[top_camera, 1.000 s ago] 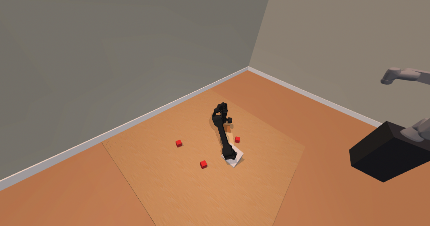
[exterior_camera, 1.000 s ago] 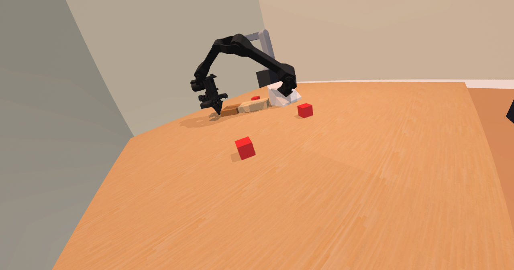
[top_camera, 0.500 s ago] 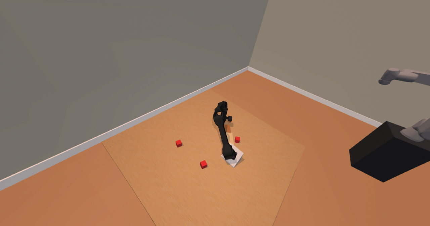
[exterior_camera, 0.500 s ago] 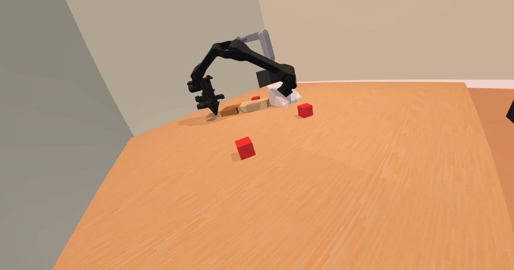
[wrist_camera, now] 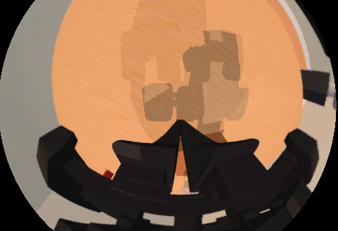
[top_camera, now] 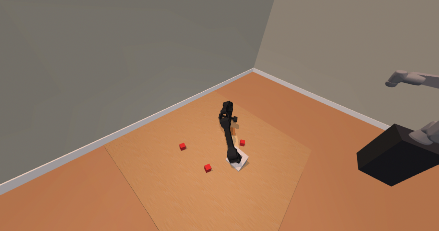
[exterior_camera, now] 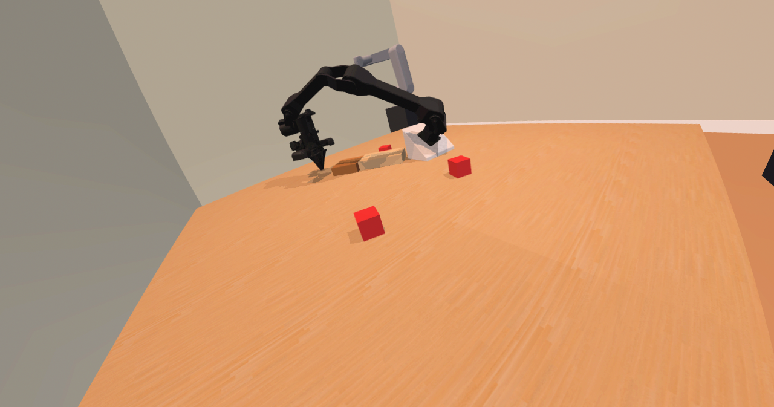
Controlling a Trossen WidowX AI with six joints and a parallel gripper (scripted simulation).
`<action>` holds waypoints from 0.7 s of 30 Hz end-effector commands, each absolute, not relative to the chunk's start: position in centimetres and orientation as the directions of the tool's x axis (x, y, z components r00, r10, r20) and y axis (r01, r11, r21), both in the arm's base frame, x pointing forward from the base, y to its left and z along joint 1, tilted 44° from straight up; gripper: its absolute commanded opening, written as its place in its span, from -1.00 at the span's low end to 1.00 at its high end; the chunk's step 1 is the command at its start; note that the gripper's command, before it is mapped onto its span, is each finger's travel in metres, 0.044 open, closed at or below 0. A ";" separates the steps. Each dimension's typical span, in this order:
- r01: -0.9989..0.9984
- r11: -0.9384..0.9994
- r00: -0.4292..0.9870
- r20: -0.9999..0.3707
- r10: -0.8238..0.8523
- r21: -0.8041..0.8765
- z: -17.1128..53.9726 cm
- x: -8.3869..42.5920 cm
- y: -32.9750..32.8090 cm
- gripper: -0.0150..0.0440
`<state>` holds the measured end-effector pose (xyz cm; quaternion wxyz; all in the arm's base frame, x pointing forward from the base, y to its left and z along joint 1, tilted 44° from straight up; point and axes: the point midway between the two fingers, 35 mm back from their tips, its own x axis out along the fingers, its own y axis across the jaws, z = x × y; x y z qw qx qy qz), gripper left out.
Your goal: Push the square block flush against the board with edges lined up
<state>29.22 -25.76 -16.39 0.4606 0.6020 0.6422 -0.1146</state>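
From where I stand, the gripper [top_camera: 228, 116] [exterior_camera: 323, 168] [wrist_camera: 179, 122] is on the left, beyond the board's near-left end, fingertips pressed together and pinching nothing, probably to make a narrow pusher. Next comes the square block [top_camera: 233, 131] [exterior_camera: 345, 168] [wrist_camera: 219, 136], flat at that end of the board [top_camera: 235, 139] [exterior_camera: 381, 159], seemingly placed for end-on contact. Whether the whole side touches, or any edges match, I can't tell.

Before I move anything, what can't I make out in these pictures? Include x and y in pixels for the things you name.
- Whole contact between block [top_camera: 234, 131] [exterior_camera: 345, 167] and board [top_camera: 234, 139] [exterior_camera: 381, 158]: top view, partly covered by the arm; exterior, too small.
- Board's full outline: wrist view, behind the fingers.
- Lower right machine's far end: top view, cut off by the edge.
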 end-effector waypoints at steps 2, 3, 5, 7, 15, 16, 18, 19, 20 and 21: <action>0.877 0.251 0.157 -0.737 0.657 0.410 -14.2 28.7 -28.0 -0.49; 0.877 0.251 0.157 -0.737 0.657 0.410 -14.2 28.7 -28.0 -0.49; 0.877 0.251 0.157 -0.737 0.657 0.410 -14.2 28.7 -28.0 -0.49; 0.867 0.265 0.157 -0.737 0.657 0.421 -14.1 28.7 -27.9 -0.49; 0.729 0.425 0.158 -0.736 0.658 0.537 -13.0 28.6 -26.8 -0.49; 0.705 0.446 0.158 -0.736 0.659 0.551 -12.8 28.6 -26.6 -0.49; 0.656 0.487 0.158 -0.736 0.659 0.577 -12.5 28.5 -26.3 -0.49; 0.630 0.506 0.158 -0.736 0.659 0.589 -12.4 28.5 -26.2 -0.49; 0.603 0.525 0.158 -0.735 0.659 0.600 -12.2 28.5 -26.0 -0.49; 0.576 0.543 0.158 -0.735 0.659 0.611 -12.1 28.5 -25.9 -0.49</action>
